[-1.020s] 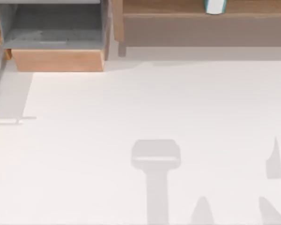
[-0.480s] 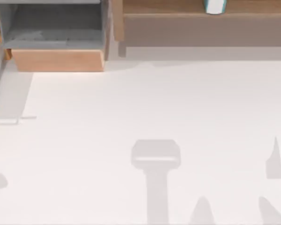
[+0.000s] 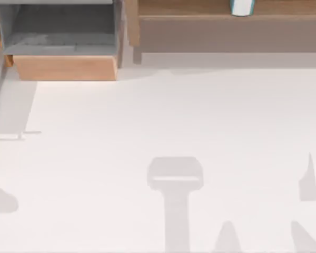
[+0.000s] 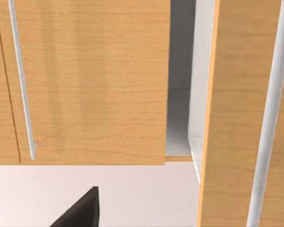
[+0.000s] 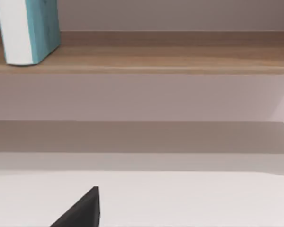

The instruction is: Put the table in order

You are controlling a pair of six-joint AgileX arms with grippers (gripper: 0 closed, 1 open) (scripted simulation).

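Spreading across nearly the whole top view, the white bench (image 3: 163, 116) lies bare, w/ grey shadows at 6 and 9 o'clock. A light-wood box (image 3: 66, 67), grey inside, sits at 11 o'clock; a brown shelf (image 3: 226, 10) w/ 1 teal-and-white book (image 3: 241, 7) runs toward 1 o'clock. Left hand (image 4: 78, 210) faces wood panels; right hand (image 5: 78, 210) faces the shelf. Can't tell either hand's opening or hold.
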